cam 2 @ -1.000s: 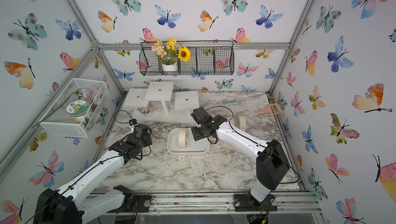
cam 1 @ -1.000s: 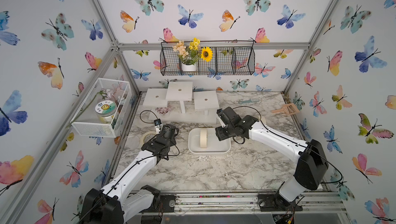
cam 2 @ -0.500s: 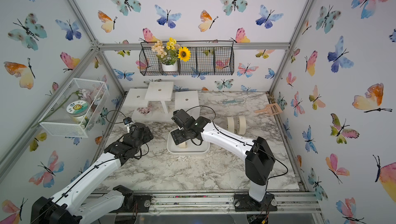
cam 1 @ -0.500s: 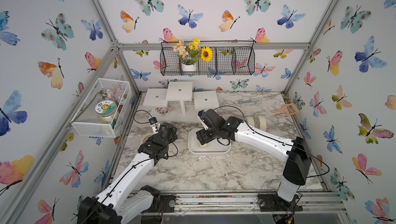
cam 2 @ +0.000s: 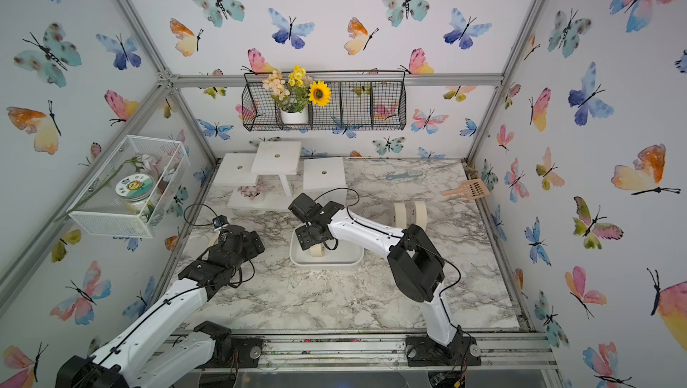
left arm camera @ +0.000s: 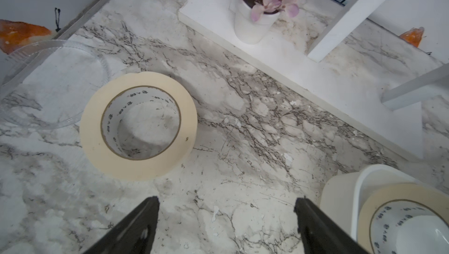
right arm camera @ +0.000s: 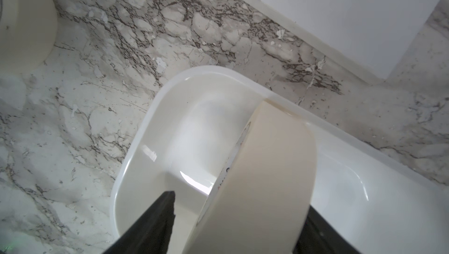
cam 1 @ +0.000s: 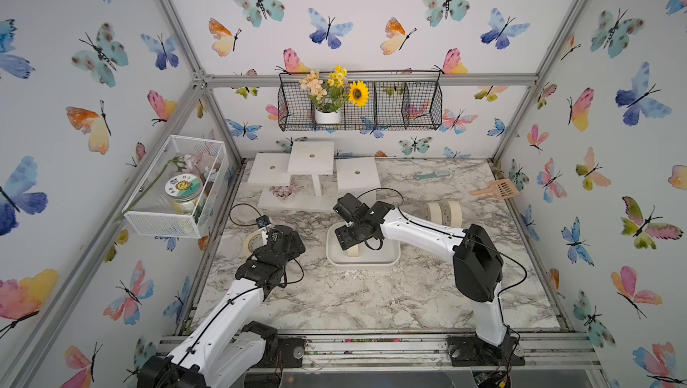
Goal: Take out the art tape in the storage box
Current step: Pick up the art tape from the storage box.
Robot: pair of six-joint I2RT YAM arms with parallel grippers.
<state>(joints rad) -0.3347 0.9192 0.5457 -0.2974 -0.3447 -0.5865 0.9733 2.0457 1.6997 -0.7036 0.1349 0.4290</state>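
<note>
**Top views.** In both top views the storage box (cam 1: 390, 258) (cam 2: 351, 258) sits mid-way across the marble table (cam 1: 371, 300) (cam 2: 334, 300). One roll of art tape, the boxed roll (cam 1: 353, 251) (cam 2: 317, 251), stands on edge inside it, toward the box's left end. The right gripper (cam 1: 347, 238) (cam 2: 309, 238) is down over that roll, and its jaws can't be read from up here. Two upright rolls (cam 1: 451, 213) (cam 2: 420, 212) stand side by side on the marble, well to the right of the box. A flat roll (cam 1: 250, 244) lies left of the box, just beside the left gripper (cam 1: 268, 234) (cam 2: 223, 235).

**Left wrist view.** The left gripper (left arm camera: 226, 203) hangs over bare marble with its jaws wide and nothing between the fingers (left arm camera: 143, 218). The flat roll (left arm camera: 91, 128) lies core-up, apart from the fingers and just beside a clear lid (left arm camera: 48, 82). A corner of the storage box (left arm camera: 356, 187) shows, with the boxed roll (left arm camera: 374, 201) in it. A white stand (left arm camera: 291, 58) carries a flower pot (left arm camera: 252, 26).

**Right wrist view.** The right gripper (right arm camera: 240, 204) straddles the boxed roll (right arm camera: 272, 167), which stands upright inside the storage box (right arm camera: 143, 143). One of its fingers (right arm camera: 155, 221) stands clear of the roll's face with a visible gap. The other sits just beside the far face, and I cannot tell if it touches. The jaws are partly apart and not clamped. The rim of the flat roll (right arm camera: 26, 21) shows on the marble outside the box.
</note>
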